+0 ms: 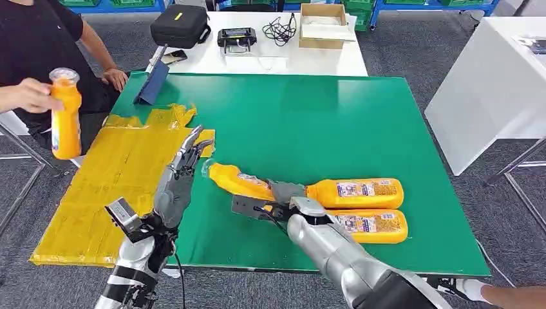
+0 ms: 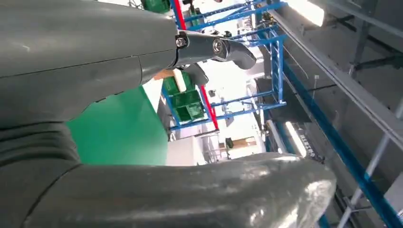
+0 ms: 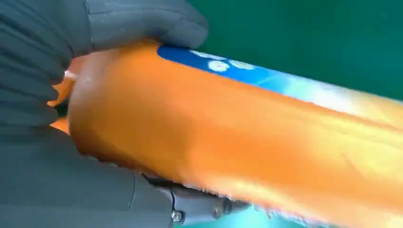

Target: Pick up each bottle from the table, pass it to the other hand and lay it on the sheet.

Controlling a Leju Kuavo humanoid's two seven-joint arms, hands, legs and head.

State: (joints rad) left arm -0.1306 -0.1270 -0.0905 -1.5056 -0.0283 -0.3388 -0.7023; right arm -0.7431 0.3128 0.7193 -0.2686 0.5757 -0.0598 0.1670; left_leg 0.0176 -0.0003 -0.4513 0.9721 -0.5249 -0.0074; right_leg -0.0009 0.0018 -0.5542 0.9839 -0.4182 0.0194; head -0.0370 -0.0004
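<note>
At the far left of the head view a person's hand (image 1: pixel 29 95) holds an orange bottle (image 1: pixel 65 116) upright, off the table. Right of it the yellow sheet (image 1: pixel 109 187) covers the left part of the green table (image 1: pixel 322 122). The left hand (image 1: pixel 183 168) stands raised at the sheet's right edge, fingers spread and holding nothing. Just right of its fingertips is the cap end of the held bottle (image 1: pixel 239 181), which the right hand (image 1: pixel 280 201) grips around the body, fingers wrapped tight in the right wrist view. Two more bottles (image 1: pixel 360 207) lie side by side at lower right, touching.

The step looks like the handover. Doing it well calls for bringing the free cap end into the left palm, letting those fingers wrap fully first, and only then loosening the right hand.
</note>
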